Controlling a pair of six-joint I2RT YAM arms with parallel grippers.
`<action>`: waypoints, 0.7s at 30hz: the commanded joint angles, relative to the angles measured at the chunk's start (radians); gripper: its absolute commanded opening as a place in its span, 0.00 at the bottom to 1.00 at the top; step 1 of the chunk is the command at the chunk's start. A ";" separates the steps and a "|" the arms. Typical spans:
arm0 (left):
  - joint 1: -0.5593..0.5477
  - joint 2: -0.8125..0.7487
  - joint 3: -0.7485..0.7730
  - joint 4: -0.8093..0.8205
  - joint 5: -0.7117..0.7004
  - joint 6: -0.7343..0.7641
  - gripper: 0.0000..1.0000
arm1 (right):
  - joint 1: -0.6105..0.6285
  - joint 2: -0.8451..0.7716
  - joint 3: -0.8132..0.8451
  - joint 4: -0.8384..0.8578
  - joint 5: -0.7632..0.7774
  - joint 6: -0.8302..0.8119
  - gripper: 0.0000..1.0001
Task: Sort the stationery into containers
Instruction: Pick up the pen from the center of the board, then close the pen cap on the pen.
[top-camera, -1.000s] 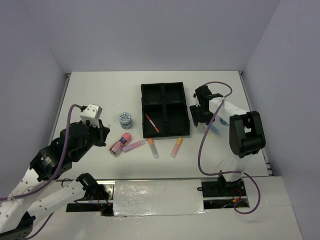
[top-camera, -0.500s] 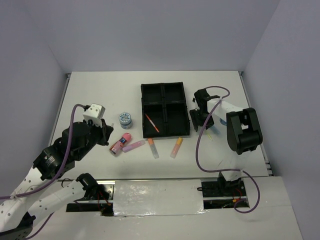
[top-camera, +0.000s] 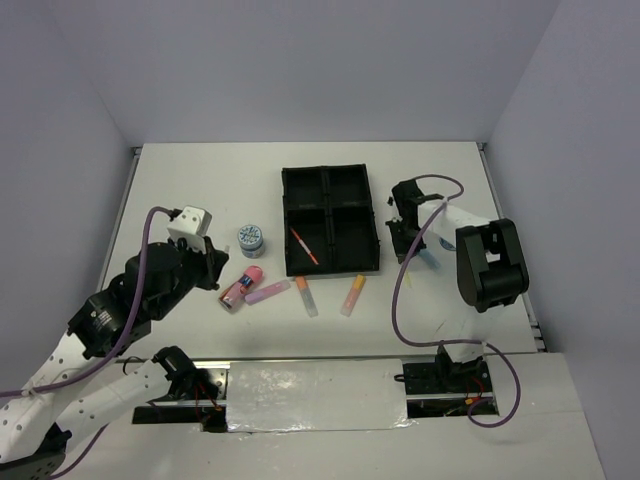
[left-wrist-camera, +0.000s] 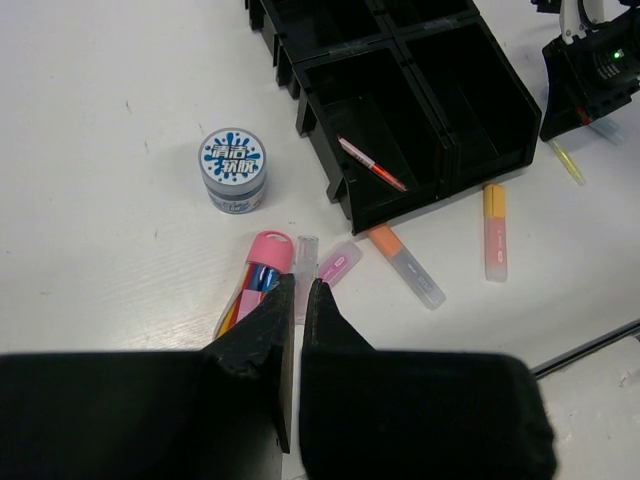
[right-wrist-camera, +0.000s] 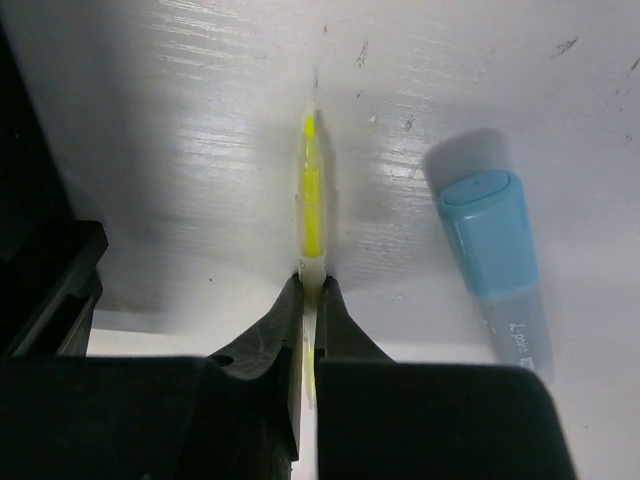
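Pinching thin yellow pen (right-wrist-camera: 312, 200), right end effector (right-wrist-camera: 310, 287) beside blue marker (right-wrist-camera: 494, 262)

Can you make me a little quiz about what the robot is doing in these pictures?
1. True or false: the right hand is shut on a thin yellow pen.
2. How many things lie inside the black tray? A: one. B: three. C: none.
3. Fill the gap: the fat marker lying on the table beside the yellow pen is ____.

Key: 1 true; 2 A; 3 blue.
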 joint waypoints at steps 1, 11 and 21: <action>-0.002 0.011 -0.001 0.063 -0.011 -0.017 0.00 | 0.007 -0.058 -0.067 -0.006 -0.070 0.053 0.00; -0.002 -0.064 -0.094 0.472 0.210 -0.206 0.00 | 0.064 -0.617 -0.218 0.146 -0.201 0.212 0.00; -0.005 -0.007 -0.364 1.317 0.479 -0.514 0.00 | 0.462 -1.071 -0.558 0.909 -0.458 0.676 0.00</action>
